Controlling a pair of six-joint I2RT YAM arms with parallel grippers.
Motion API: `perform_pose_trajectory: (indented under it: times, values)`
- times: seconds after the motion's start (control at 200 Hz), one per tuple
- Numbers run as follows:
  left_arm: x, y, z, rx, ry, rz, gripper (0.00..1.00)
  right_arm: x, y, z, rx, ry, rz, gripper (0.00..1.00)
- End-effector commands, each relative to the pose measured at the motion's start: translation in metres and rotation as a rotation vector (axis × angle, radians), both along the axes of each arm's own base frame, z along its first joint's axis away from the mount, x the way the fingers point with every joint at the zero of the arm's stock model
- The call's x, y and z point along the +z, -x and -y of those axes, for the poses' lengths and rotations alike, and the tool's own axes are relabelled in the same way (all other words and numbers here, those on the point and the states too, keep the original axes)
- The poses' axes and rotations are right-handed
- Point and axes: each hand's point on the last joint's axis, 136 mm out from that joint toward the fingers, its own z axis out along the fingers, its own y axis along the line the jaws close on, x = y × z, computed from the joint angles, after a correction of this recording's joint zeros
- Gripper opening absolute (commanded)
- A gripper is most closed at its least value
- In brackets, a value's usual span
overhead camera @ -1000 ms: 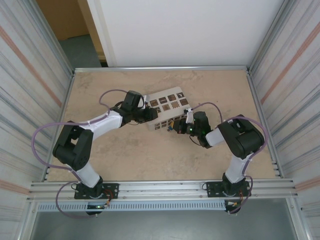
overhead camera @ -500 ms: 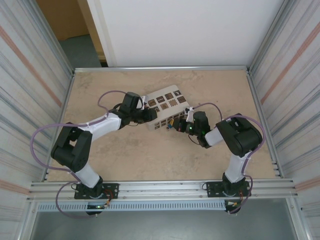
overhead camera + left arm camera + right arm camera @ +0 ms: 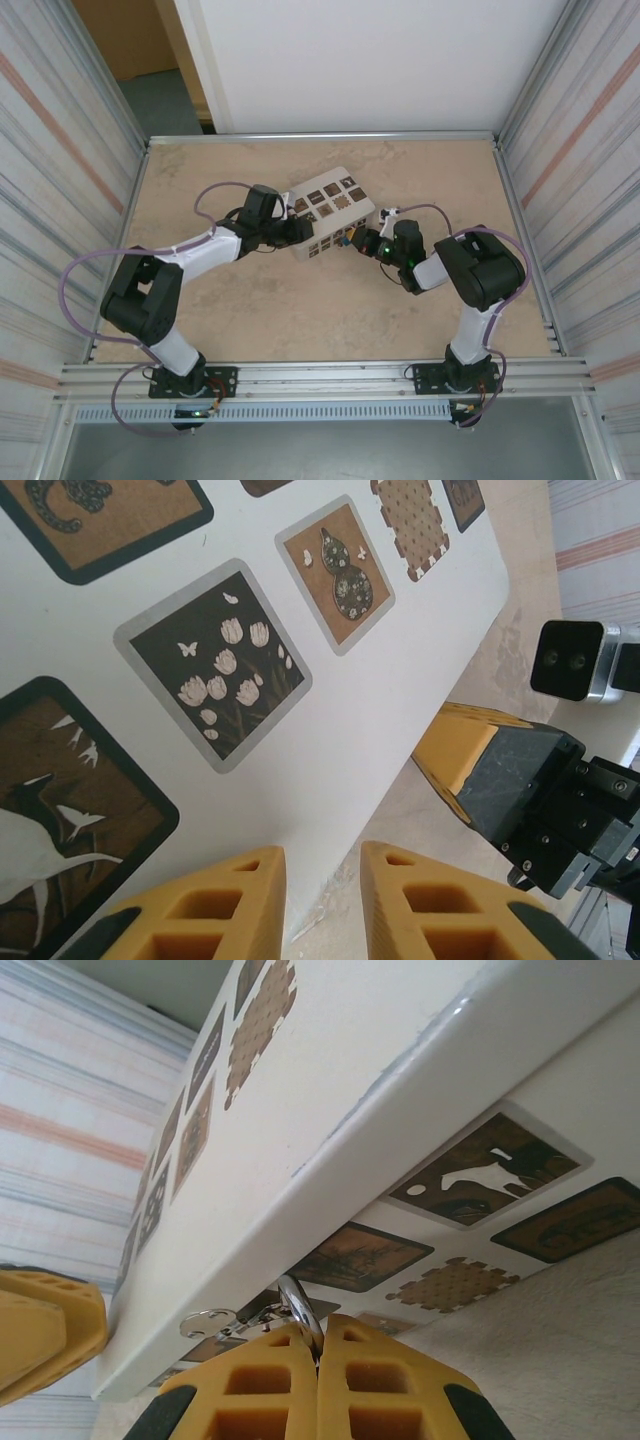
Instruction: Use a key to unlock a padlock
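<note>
From my station, both arms reach in from the near edge of the table (image 3: 250, 320) with elbows bent outward, forearms converging on the white box (image 3: 325, 205) in the middle. The left gripper (image 3: 322, 855) is against the box's left end, its yellow fingers a narrow gap apart with the box's edge running down into that gap; I can't tell whether they touch it. The right gripper (image 3: 320, 1332) is at the box's near right corner, fingers pressed together on the padlock (image 3: 297, 1308), which sits just under the box's overhanging edge. Against a second ago, the right wrist sits slightly farther from me and the box's right end has shifted slightly; the left arm has hardly moved. Of the padlock I see the curved silvery shackle; its blue body shows at the fingertips, and a thin wire loop (image 3: 208, 1320) beside it is too small to identify.
</note>
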Motion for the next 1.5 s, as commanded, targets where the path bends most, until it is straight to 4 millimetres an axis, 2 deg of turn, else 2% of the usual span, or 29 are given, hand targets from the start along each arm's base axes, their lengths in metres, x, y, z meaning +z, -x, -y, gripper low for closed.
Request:
perform_pose_trajectory:
  times: [0.0, 0.261, 0.456, 0.581, 0.742, 0.997, 1.303, 1.493]
  values:
    - [-0.035, 0.031, -0.021, 0.021, -0.08, -0.175, 0.28, 0.014, -0.005, 0.009, -0.038, -0.024, 0.037, 0.0]
    - [-0.002, 0.025, -0.014, 0.013, -0.026, -0.122, 0.34, 0.02, -0.001, 0.018, -0.048, 0.007, 0.044, 0.0]
    - [0.035, 0.023, -0.009, 0.001, 0.046, -0.033, 0.39, 0.03, 0.005, 0.026, -0.054, 0.03, 0.05, 0.0]
    - [0.057, 0.026, -0.013, 0.003, 0.06, 0.021, 0.41, 0.037, 0.009, 0.028, -0.048, 0.038, 0.052, 0.0]
    - [0.074, 0.033, -0.026, 0.018, 0.055, 0.086, 0.46, 0.043, 0.015, 0.03, -0.04, 0.061, 0.046, 0.0]
    - [0.077, 0.044, -0.049, 0.059, 0.057, 0.136, 0.51, 0.047, 0.025, 0.033, -0.033, 0.111, 0.032, 0.0]
    - [0.08, 0.06, -0.077, 0.119, 0.03, 0.256, 0.66, 0.046, 0.031, 0.019, -0.006, 0.145, 0.011, 0.0]
    - [0.078, 0.071, -0.107, 0.196, -0.028, 0.315, 0.77, 0.046, 0.039, 0.015, 0.014, 0.195, -0.009, 0.0]
